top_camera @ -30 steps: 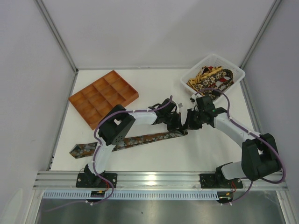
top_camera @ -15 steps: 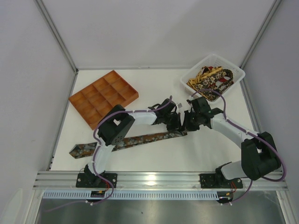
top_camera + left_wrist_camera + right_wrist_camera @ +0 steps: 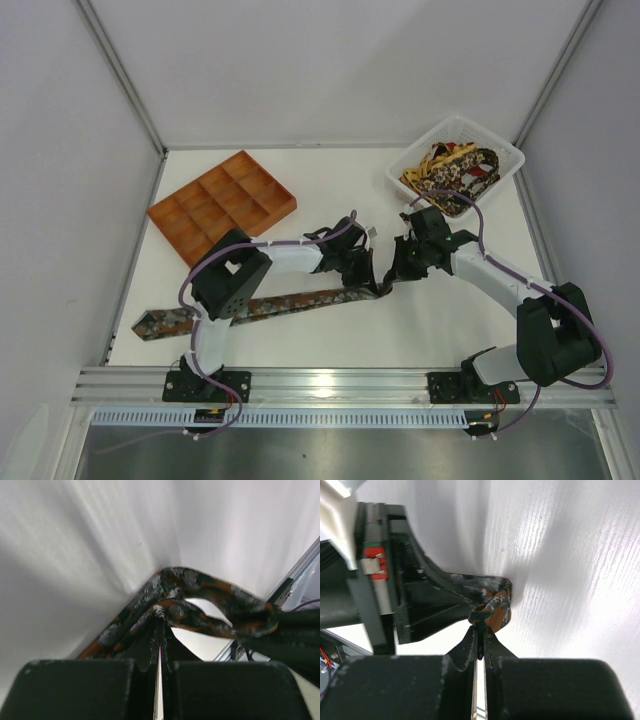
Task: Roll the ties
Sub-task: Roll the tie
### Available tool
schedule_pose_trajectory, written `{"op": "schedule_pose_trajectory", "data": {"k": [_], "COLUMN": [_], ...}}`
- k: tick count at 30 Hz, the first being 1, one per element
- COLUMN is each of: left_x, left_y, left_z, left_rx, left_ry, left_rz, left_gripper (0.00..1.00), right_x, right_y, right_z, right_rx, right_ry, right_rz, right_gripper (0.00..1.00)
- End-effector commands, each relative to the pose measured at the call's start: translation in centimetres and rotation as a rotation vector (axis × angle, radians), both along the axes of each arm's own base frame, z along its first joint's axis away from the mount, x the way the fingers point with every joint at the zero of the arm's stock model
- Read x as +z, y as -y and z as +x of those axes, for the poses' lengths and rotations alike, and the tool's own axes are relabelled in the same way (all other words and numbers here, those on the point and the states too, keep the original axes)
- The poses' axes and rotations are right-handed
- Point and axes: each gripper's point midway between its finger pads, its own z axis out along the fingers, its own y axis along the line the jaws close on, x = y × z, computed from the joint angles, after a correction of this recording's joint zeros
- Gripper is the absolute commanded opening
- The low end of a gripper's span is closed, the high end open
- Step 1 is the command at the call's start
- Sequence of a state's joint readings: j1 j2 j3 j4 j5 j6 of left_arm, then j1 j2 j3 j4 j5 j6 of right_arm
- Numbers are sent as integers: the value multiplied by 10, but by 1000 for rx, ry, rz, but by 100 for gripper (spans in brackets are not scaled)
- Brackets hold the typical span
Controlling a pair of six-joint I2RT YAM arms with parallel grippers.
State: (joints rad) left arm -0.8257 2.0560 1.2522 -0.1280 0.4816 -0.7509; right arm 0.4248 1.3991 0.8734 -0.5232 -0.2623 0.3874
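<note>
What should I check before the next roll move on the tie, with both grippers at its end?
1. Left gripper shut on tie: ok.
2. Right gripper shut on tie: ok.
3. Tie end folded over: ok, it loops between the grippers.
4. Rest of tie flat on table: ok where visible; left arm hides part.
5. Tray and basket apart from tie: ok.
6. Fold tightness: cannot tell.
</note>
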Motion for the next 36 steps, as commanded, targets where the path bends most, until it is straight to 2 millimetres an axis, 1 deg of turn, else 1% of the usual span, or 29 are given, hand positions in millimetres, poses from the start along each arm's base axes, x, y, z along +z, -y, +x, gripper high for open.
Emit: {"op": "schedule_pose_trajectory", "data": {"k": [1,4,5,6,8,9,11,12,13,14,17,19,21,22,24,25,27,28,29,30,31,32,33,34,36], "left_x": [26,29,32,35,35,40,37,40,40,33,27,28,32,38,45,49,61,65,71,76,79,82,85,88,87], "left_y": [-15,-24,-29,-32,-40,-42,-48,-50,-51,-57,-69,-70,-65,-62,-58,-56,-50,-49,-47,-46,-47,-47,-47,-45,-44], "left_z": [5,3,0,2,0,-1,-7,-9,-10,-15,-14,-14,-14,-9,-4,-1,8,12,15,18,23,25,26,30,32], "left_rx": [4,1,-2,5,6,5,-2,-1,1,4,25,19,-12,-22,-39,-45,-60,-69,-70,-78,-92,-98,-110,-137,-175], "left_ry": [77,82,89,100,105,114,101,105,107,96,90,97,117,143,184,204,250,280,302,330,377,402,430,480,534], "left_rz": [12,17,16,13,25,22,31,26,20,33,42,37,16,7,-14,-23,-46,-46,-54,-63,-53,-50,-53,-61,-44], "left_gripper": [1,1,2,2,2,2,2,2,2,2,2,2,3,7,12,17,22,27,29,33,36,39,43,52,54], "right_x": [9,10,10,9,8,9,9,9,8,9,7,8,8,9,9,8,7,7,6,6,6,5,4,4,3], "right_y": [-1,3,7,11,17,19,20,20,20,19,21,20,19,17,15,14,15,16,17,18,20,21,26,29,39], "right_z": [8,8,10,9,10,11,10,10,10,10,9,8,8,9,10,11,13,14,14,15,15,15,15,14,14], "right_rx": [8,4,-4,-7,-23,-27,-25,-26,-27,-24,-29,-28,-26,-23,-26,-29,-46,-54,-58,-71,-81,-85,-104,-123,-162], "right_ry": [35,41,52,52,65,68,68,67,65,69,67,65,66,69,67,65,57,58,53,48,43,35,27,20,-2], "right_rz": [-18,-33,-56,-72,-107,-113,-119,-118,-118,-118,-122,-115,-109,-100,-90,-87,-95,-100,-104,-106,-109,-109,-111,-106,-102], "right_gripper": [0,0,0,0,0,0,0,0,0,0,0,0,0,0,0,0,9,21,32,42,52,56,62,74,76]}}
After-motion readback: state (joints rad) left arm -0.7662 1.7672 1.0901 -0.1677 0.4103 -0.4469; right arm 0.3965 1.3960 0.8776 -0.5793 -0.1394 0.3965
